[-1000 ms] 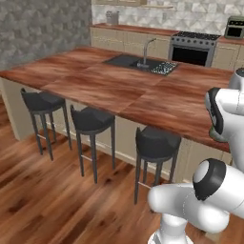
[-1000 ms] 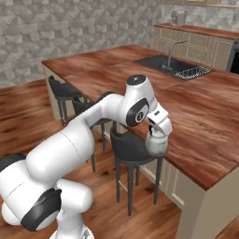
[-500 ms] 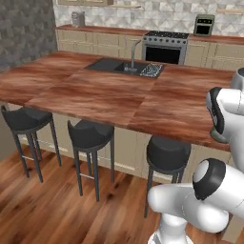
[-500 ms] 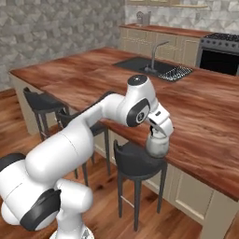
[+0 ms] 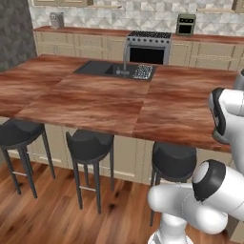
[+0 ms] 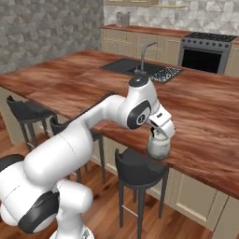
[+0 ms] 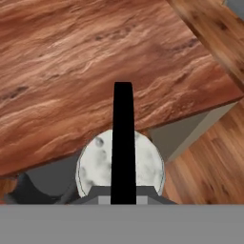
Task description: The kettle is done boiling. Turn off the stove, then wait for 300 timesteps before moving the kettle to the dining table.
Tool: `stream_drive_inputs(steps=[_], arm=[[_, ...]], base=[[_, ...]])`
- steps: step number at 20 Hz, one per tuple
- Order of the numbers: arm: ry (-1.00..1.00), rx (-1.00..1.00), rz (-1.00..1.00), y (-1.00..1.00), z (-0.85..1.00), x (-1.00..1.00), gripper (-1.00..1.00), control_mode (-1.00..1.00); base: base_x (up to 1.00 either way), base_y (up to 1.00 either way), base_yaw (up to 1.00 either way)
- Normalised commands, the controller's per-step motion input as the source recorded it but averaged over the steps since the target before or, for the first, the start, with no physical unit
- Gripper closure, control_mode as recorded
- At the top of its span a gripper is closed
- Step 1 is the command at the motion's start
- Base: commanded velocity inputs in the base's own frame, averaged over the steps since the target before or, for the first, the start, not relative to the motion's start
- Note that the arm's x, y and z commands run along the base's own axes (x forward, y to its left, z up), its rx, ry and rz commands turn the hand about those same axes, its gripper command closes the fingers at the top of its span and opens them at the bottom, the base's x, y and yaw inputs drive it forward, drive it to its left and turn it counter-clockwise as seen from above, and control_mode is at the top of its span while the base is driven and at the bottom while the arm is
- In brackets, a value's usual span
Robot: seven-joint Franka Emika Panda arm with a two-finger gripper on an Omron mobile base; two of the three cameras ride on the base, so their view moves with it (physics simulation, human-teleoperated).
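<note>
Gripper (image 6: 160, 134) is pinched tight on the kettle's thin black handle (image 7: 123, 138), jaws pressed together w/ the handle running straight up btwn them in the hand view. The kettle (image 6: 158, 147) hangs under the hand, silvery-white round body, at the near edge of the dining table (image 6: 93, 84); in the hand view its body (image 7: 97, 164) sits partly over the wood edge and partly over the gap beyond it, w/ a dark stool seat (image 7: 35, 188) below. Can't tell if the base touches the wood. In the right base view the kettle is just above a stool (image 6: 137, 170) tucked at the table's near side, two more stools (image 6: 25, 109) further along that side. The table's inset dark sink (image 5: 112, 69) w/ faucet (image 6: 145, 55) sits toward the far edge, a dark drain rack (image 5: 142, 71) beside it. Past the table, against the back wall, the stove (image 5: 147, 46) stands in the beige cabinet run. Wood floor (image 5: 57, 214) below.
</note>
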Motion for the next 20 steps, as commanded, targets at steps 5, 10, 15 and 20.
stream_drive_inputs(steps=[5,10,15,20], arm=[[0.0,0.0,0.0,0.0,0.0,0.0,1.0,1.0],[0.0,0.0,0.0,0.0,0.0,0.0,1.0,1.0],[0.0,0.0,0.0,0.0,0.0,0.0,1.0,1.0],[0.0,0.0,0.0,0.0,0.0,0.04,1.0,-1.0]], base=[[0.51,-0.06,-0.05],[0.44,-0.02,-0.03],[0.34,0.0,-0.01],[0.01,0.0,0.0]])
